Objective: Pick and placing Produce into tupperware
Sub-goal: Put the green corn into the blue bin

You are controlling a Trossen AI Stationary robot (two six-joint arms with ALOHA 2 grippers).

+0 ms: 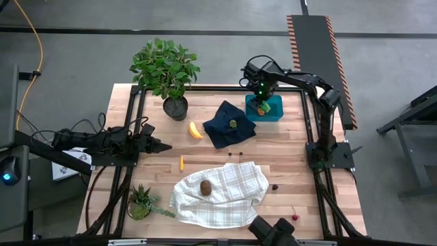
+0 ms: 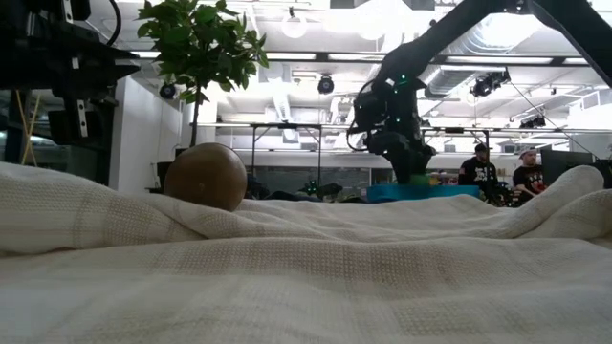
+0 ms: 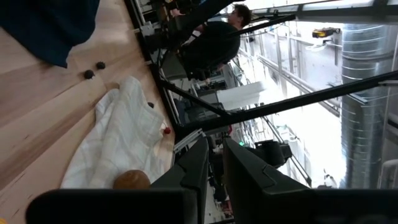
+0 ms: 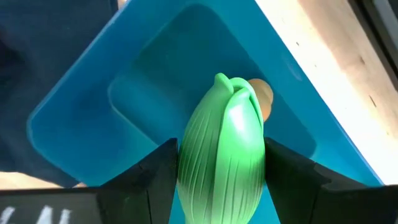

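The teal tupperware (image 1: 273, 113) stands at the table's far right, beside the navy cloth (image 1: 225, 126). My right gripper (image 1: 260, 102) hangs over the tupperware (image 4: 124, 106), shut on a bright green ribbed piece (image 4: 227, 143). An orange piece (image 4: 265, 99) lies in the box. The banana (image 1: 195, 130) and a small orange piece (image 1: 181, 162) lie on the wood. The brown kiwi (image 1: 205, 187) rests on the checked cloth (image 1: 225, 198). Dark cherries (image 1: 234, 154) lie near the navy cloth, and a red one (image 1: 295, 217) lies near the near edge. My left gripper (image 1: 164, 145) waits shut at the table's left. My right gripper pinches the green piece by its wide end (image 4: 193, 174), one finger (image 4: 158, 171) on each flank. The fingers come from above, pointing down. The piece's pointed tip (image 4: 222, 79) points down into the tupperware, beside the orange piece; whether it touches the floor I cannot tell.
A tall potted plant (image 1: 167, 68) stands at the far left of the table, and a small one (image 1: 142, 202) at the near left corner. A small greenish piece (image 1: 233, 124) sits on the navy cloth. People stand in the room beyond the table (image 2: 497, 172).
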